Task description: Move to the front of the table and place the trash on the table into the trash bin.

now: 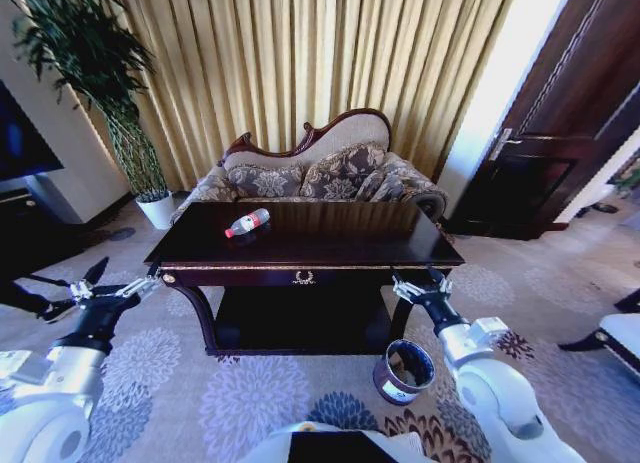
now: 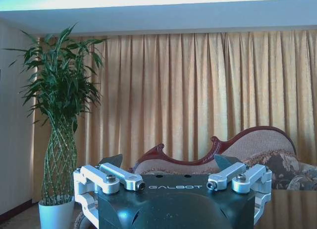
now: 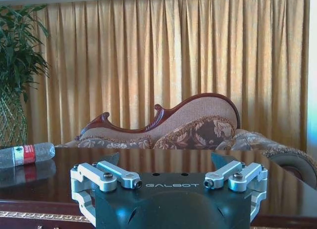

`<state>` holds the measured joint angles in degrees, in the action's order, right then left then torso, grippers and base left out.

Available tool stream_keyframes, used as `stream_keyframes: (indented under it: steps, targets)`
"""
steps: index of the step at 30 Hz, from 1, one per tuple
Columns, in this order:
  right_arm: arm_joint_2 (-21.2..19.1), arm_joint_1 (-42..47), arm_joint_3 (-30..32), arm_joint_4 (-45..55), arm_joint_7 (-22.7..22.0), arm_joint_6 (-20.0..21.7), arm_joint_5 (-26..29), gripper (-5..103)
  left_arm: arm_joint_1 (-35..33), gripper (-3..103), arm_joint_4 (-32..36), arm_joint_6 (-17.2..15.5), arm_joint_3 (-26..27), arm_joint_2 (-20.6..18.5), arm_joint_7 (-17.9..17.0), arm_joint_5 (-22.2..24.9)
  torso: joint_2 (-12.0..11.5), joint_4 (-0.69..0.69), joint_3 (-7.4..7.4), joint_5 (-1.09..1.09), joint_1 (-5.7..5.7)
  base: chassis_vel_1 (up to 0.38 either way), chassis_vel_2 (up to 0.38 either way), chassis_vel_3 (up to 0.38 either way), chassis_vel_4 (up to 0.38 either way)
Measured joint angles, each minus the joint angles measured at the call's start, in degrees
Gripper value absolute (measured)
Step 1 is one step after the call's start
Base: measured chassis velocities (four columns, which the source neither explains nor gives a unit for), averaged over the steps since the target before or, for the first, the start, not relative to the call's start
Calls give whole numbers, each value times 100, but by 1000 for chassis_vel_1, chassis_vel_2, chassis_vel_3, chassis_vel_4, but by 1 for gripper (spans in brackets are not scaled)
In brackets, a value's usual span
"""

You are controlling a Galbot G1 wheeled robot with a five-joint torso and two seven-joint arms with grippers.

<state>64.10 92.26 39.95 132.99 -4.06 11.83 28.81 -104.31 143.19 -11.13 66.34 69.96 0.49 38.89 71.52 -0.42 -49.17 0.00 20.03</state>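
A dark glossy wooden table [image 1: 400, 251] stands straight ahead of the robot, in front of a patterned sofa [image 1: 320, 173] and gold curtains [image 1: 300, 53]. One piece of trash lies on it: a clear plastic bottle [image 1: 247, 223] with a red cap and label, on its side near the table's far left part, cap pointing toward the left edge. The small dark trash bin [image 1: 404, 370] sits on the floral carpet [image 1: 200, 393] by the table's front right leg. The left gripper [image 1: 105, 283] hovers off the table's front left corner with its fingers spread apart and empty; the right gripper [image 1: 420, 283] hovers at the front right corner, likewise spread and empty. The bottle looks light, smooth and round, likely to roll or squash; gripping across its labelled middle seems safest.
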Motion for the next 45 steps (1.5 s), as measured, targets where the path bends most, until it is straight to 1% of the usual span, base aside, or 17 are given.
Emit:
stream_keyframes:
  steps: [8, 11, 17, 45]
  targets:
    - [-19, -11, 18, 106, -34, 52, 176, 100, -8, 100, 3, -36, -1, 21, 0, 3, 0, 0, 0, -1, 0, 0, 0, 0, 0]
    - [-5, -9, 19, 136, -39, 52, 179, 100, -7, 100, 4, -203, 23, 9, -50, -1, 0, 0, 0, 0, 0, 0, 0, 0, 0]
    - [7, 4, 19, 158, -41, 52, 174, 100, -5, 100, 6, -396, 45, 3, -115, -14, 0, -1, 0, -1, 0, 0, 0, 0, 0]
    - [-5, 26, -15, 198, -33, 37, 153, 100, 0, 100, 5, -363, 48, -10, -110, -19, -1, 0, 0, 0, 1, -105, 110, 112, -103]
